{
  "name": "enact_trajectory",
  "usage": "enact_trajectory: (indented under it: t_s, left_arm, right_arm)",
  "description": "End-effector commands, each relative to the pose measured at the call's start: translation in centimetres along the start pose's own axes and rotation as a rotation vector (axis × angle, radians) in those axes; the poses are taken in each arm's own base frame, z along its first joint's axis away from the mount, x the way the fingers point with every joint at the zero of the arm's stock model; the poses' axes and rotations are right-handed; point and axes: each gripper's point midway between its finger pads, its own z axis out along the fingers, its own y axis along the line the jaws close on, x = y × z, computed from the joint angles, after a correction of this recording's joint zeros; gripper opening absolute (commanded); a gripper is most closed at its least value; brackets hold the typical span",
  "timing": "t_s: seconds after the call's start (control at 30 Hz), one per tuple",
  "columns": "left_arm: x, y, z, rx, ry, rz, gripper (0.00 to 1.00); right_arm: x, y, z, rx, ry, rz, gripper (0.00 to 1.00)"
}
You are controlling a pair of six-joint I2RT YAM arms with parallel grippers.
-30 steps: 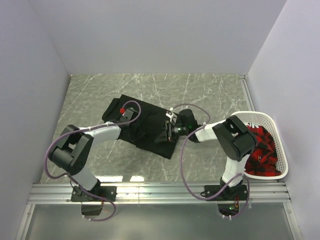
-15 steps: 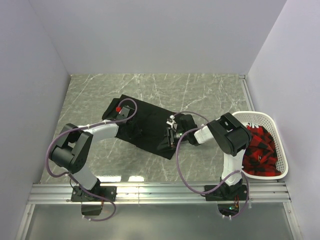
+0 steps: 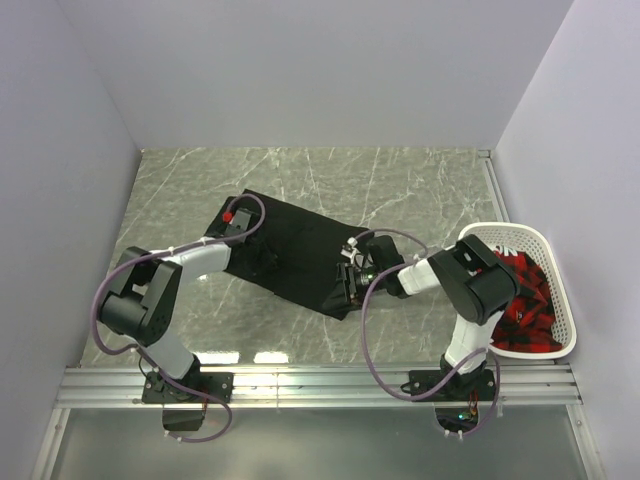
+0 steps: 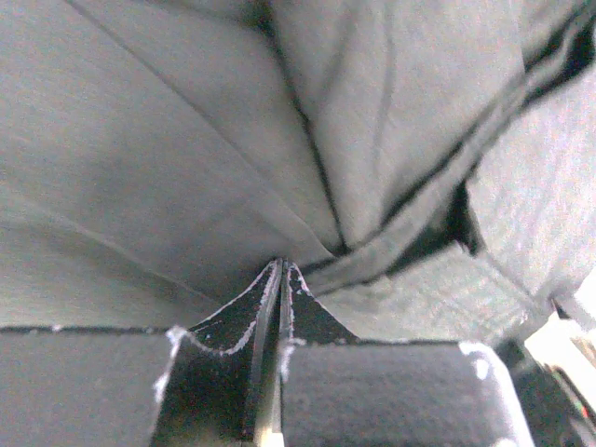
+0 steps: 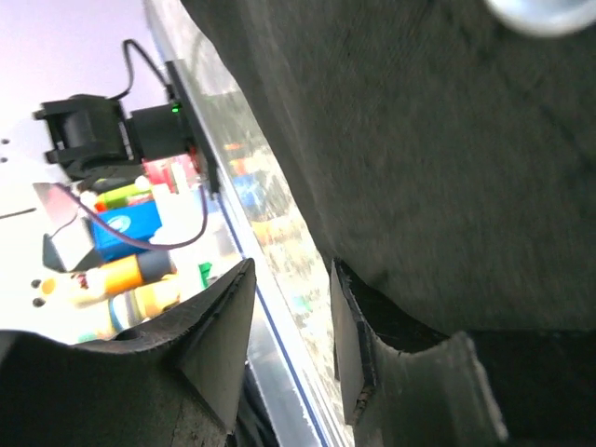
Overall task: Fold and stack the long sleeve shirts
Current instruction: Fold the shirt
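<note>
The black shirt (image 3: 295,250) lay flat near the middle of the table (image 3: 400,190), as one long dark patch that ran from about 10 o'clock to 4 o'clock in the top view. No sleeve stuck out of this outline, so I judged that the sleeves were already turned in and the shirt was partly folded, though not yet a compact packet. At its 10 o'clock end the left gripper (image 4: 281,268) was clenched. In its own wrist view the fingers met tightly and the creases of the cloth ran together at their tips, so it seemed to pinch a fold of the shirt. At the 4 o'clock corner the right gripper (image 5: 291,279) stood with its jaws apart. Nothing showed between them, and the shirt's edge passed just beside one finger. Further out, at 3 o'clock from the shirt, a white basket (image 3: 505,230) sat at the table's right edge and held red and black checked cloth (image 3: 525,295); whether these were more shirts I could not tell. No finished pile was visible on the table. By my judgement the work was in an early part: this shirt needed its last folds, and the stack was not begun.
</note>
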Motion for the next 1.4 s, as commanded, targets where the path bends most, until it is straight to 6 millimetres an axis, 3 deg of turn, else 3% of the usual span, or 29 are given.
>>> enact_trajectory:
  t_s: [0.0, 0.07, 0.1, 0.17, 0.2, 0.23, 0.27, 0.3, 0.37, 0.4, 0.47, 0.5, 0.6, 0.87, 1.1, 1.23, 1.33, 1.37]
  left_arm:
    - [-3.4, -0.9, -1.7, 0.01, -0.092, -0.014, 0.08]
    - [-4.5, -1.9, -2.8, 0.04, -0.12, -0.01, 0.09]
    - [-4.9, -2.2, -3.2, 0.045, -0.133, -0.009, 0.11]
    - [-5.8, -3.1, -4.5, 0.063, -0.163, -0.003, 0.16]
    - [-6.2, -3.1, -5.0, 0.061, -0.182, -0.003, 0.21]
    - [-6.5, -3.2, -5.4, 0.064, -0.196, -0.006, 0.25]
    - [-6.8, -3.4, -6.1, 0.069, -0.214, -0.008, 0.29]
    - [-7.1, -3.3, -6.4, 0.064, -0.231, -0.013, 0.37]
    - [-7.8, -2.4, -6.8, 0.032, -0.277, -0.026, 0.47]
    - [-7.9, -2.2, -6.8, 0.024, -0.285, -0.032, 0.58]
    - [-8.3, -1.3, -6.5, -0.001, -0.292, -0.051, 0.68]
    - [-8.4, -1.1, -6.2, -0.005, -0.292, -0.054, 0.75]
    - [-8.7, -0.7, -5.3, -0.031, -0.282, -0.058, 0.82]
    - [-8.9, -0.6, -2.2, -0.096, -0.221, -0.033, 0.69]
    - [-9.2, -0.6, -3.5, -0.099, -0.241, 0.053, 0.73]
    - [-8.3, -2.4, -5.3, -0.047, -0.267, 0.18, 0.79]
    - [-6.2, -5.5, -6.9, 0.031, -0.281, 0.31, 0.84]
    - [-4.6, -6.8, -7.2, 0.066, -0.27, 0.379, 0.85]
  right_arm:
    - [0.1, -0.3, -1.2, 0.089, -0.04, -0.042, 0.47]
    - [-0.6, -0.3, -1.9, 0.142, -0.079, -0.079, 0.47]
    - [-1.7, 1.1, -2.5, 0.141, -0.121, -0.132, 0.47]
    - [-3.0, 1.3, -3.5, 0.213, -0.19, -0.182, 0.48]
    - [-3.9, 2.3, -4.3, 0.242, -0.231, -0.215, 0.48]
    - [-5.4, 1.7, -5.3, 0.329, -0.3, -0.253, 0.48]
    - [-7.2, 2.6, -6.3, 0.373, -0.366, -0.293, 0.48]
    - [-7.2, 2.6, -7.4, 0.438, -0.385, -0.291, 0.48]
    - [-9.4, 2.8, -9.5, 0.549, -0.486, -0.335, 0.49]
    - [-9.7, 2.8, -10.1, 0.584, -0.502, -0.34, 0.49]
    - [-11.0, 3.2, -11.2, 0.64, -0.54, -0.364, 0.5]
    - [-11.0, 2.5, -11.1, 0.67, -0.518, -0.353, 0.5]
    - [-11.8, 2.0, -10.7, 0.691, -0.505, -0.359, 0.5]
    - [-11.9, -0.1, -9.1, 0.72, -0.443, -0.326, 0.5]
    - [-10.7, -0.7, -10.4, 0.726, -0.525, -0.25, 0.5]
    - [-10.7, -1.1, -12.6, 0.684, -0.629, -0.143, 0.54]
    - [-10.8, -1.3, -14.9, 0.663, -0.714, -0.091, 0.57]
    - [-10.5, -1.1, -15.7, 0.661, -0.742, -0.087, 0.59]
